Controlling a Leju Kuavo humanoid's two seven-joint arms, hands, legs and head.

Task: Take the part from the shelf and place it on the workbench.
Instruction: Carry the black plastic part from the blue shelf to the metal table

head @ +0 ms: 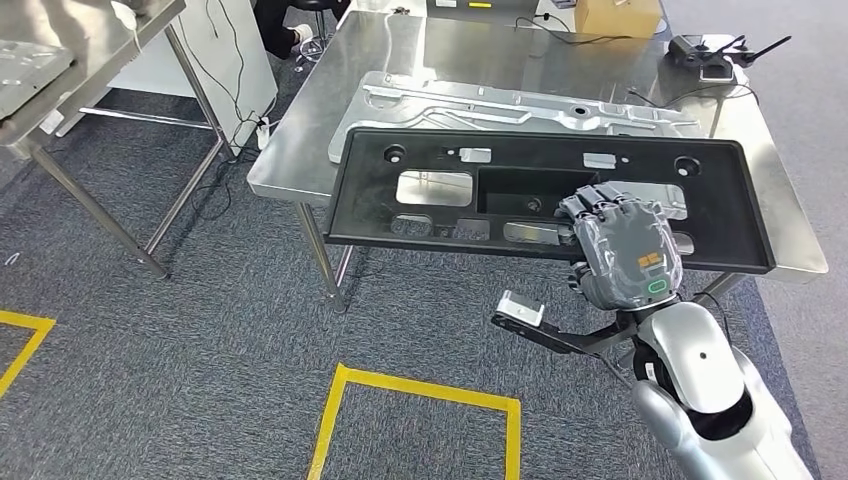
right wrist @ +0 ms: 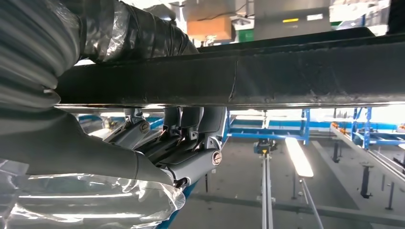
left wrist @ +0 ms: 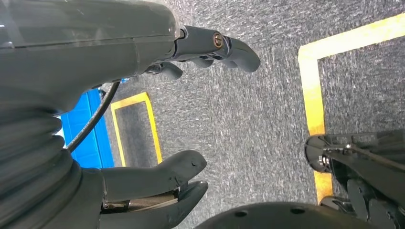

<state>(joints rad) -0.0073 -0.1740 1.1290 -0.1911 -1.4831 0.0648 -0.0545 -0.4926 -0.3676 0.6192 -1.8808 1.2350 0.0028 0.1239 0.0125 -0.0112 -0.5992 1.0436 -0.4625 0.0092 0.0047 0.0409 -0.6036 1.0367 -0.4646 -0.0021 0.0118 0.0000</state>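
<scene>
The part is a long black plastic panel (head: 370,200) with several cut-outs. It is held up in the air in front of the near side of the steel workbench (head: 430,60), its near edge toward me. My right hand (head: 625,250) grips that near edge right of its middle, fingers on top in the head view. Seen from the right wrist, the panel's edge (right wrist: 286,76) runs across and my right hand (right wrist: 181,143) is clamped around it. My left hand (left wrist: 86,57) hangs over the carpet with thumb and fingers apart, holding nothing.
A silver pressed-metal sheet (head: 520,105) lies on the workbench behind the panel. A cardboard box (head: 618,15) and a black controller (head: 705,52) sit at the far side. Another steel table (head: 60,60) stands at left. Yellow tape (head: 420,392) marks the carpet.
</scene>
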